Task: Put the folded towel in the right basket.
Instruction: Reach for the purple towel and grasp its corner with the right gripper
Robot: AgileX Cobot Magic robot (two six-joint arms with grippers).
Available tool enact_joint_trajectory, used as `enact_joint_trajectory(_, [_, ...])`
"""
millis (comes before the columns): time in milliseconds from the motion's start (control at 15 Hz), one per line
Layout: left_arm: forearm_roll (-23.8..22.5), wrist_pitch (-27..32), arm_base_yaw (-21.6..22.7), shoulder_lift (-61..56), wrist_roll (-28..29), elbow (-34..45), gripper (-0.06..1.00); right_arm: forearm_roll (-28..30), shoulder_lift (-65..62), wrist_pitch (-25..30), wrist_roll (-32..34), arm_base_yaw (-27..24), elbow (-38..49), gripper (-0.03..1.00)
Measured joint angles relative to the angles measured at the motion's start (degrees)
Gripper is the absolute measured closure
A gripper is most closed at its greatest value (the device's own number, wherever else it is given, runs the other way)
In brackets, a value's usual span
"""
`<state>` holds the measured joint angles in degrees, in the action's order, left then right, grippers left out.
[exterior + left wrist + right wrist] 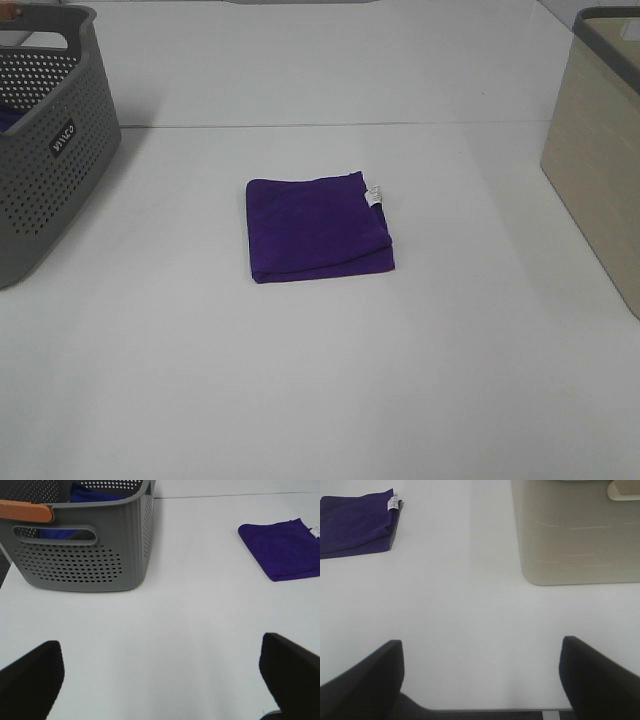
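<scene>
A folded purple towel with a small white tag lies flat in the middle of the white table. It also shows in the left wrist view and the right wrist view. The right basket is beige with a grey rim and stands at the table's right edge; the right wrist view shows it too. Neither gripper appears in the high view. My left gripper is open and empty, far from the towel. My right gripper is open and empty near the table's front edge.
A grey perforated basket stands at the left, with blue cloth inside it and an orange handle. The white table stretches between the two baskets.
</scene>
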<state>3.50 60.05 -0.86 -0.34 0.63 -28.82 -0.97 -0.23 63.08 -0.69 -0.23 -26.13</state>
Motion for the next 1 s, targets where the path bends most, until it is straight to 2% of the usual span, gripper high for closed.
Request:
enact_joint_trajectory(267, [0.00, 0.00, 0.00, 0.00, -0.06, 0.00, -0.05, 0.00, 0.00, 0.00, 0.00, 0.00, 0.00, 0.13])
enact_joint_trajectory(467, [0.00, 0.00, 0.00, 0.00, -0.06, 0.00, -0.05, 0.57, 0.00, 0.00, 0.00, 0.00, 0.00, 0.00])
enact_joint_trajectory(1000, [0.00, 0.00, 0.00, 0.00, -0.06, 0.00, -0.05, 0.63, 0.00, 0.00, -0.06, 0.00, 0.00, -0.02])
